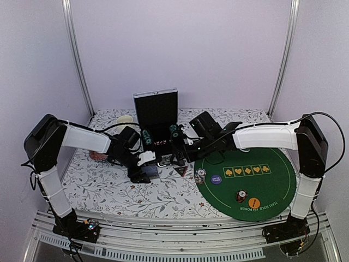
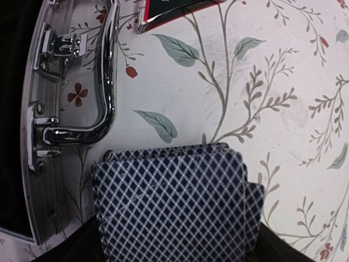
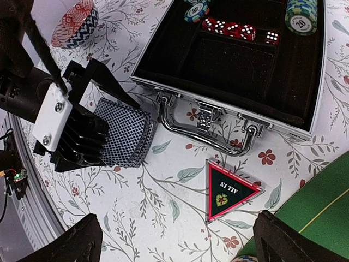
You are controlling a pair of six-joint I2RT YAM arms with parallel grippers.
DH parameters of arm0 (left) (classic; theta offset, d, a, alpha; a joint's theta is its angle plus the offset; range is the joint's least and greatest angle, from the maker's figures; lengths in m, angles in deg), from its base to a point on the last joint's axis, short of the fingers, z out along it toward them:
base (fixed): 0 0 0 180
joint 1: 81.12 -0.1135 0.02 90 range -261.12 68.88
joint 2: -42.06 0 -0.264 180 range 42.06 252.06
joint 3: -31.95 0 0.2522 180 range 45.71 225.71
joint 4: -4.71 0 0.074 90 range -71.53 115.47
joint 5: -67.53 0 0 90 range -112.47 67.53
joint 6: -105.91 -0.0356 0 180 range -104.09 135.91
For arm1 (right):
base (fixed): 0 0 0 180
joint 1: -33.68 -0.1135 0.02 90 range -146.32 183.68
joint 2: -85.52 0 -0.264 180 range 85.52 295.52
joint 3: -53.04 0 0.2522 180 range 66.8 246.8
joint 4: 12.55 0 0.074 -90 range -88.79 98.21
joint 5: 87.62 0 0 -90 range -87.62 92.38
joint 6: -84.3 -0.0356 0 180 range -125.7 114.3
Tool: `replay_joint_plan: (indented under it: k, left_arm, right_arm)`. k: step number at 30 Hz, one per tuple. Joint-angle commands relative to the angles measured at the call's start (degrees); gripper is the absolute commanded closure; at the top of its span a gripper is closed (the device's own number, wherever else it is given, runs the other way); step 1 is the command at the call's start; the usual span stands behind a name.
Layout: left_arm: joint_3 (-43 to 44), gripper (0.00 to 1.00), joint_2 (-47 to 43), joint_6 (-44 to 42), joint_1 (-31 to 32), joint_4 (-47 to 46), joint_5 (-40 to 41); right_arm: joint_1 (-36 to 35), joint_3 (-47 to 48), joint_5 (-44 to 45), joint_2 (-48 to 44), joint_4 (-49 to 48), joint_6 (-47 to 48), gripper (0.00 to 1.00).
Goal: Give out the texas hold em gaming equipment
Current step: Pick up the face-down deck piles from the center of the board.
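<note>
**Beside the open case [image 1: 156, 109]: left end effector [image 1: 144, 170] astride the card deck [image 2: 174, 202]**

At the centre of the top view, just left of the case's chrome handle [image 2: 103, 82], the card deck lies back-up on the flowered worktop [image 2: 283, 98]. A few cards have slipped sideways out of square. The left end effector stands directly over it with jaws wide, one finger at each side edge of the deck. Whether they press on the cards cannot be told. The deck's far edge runs straight across between the fingers, but its near part is hidden, so its long axis is unclear.

The right end effector [image 3: 182, 245] hangs spread wide and empty above the triangular marker [image 3: 232, 191]. That marker lies just in front of the handle, near the rim of the green mat [image 1: 272, 185].

The left arm is plainly the nearer one to the deck. The mat lies to the right in the top view, beyond the marker, so carrying the cards there probably means crossing toward the right arm.
</note>
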Motion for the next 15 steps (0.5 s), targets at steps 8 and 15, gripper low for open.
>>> replay_joint_plan:
  k: [8,15]
  left_arm:
    - [0.57,0.4,2.8,0.31,-0.17,4.97,2.53]
    - [-0.08,0.48,-3.53,0.03,0.74,3.49,4.62]
  right_arm:
    - [0.27,-0.08,5.53,-4.46,1.12,-0.17,0.01]
    - [0.97,-0.92,5.43,-5.85,-0.17,-1.39,0.01]
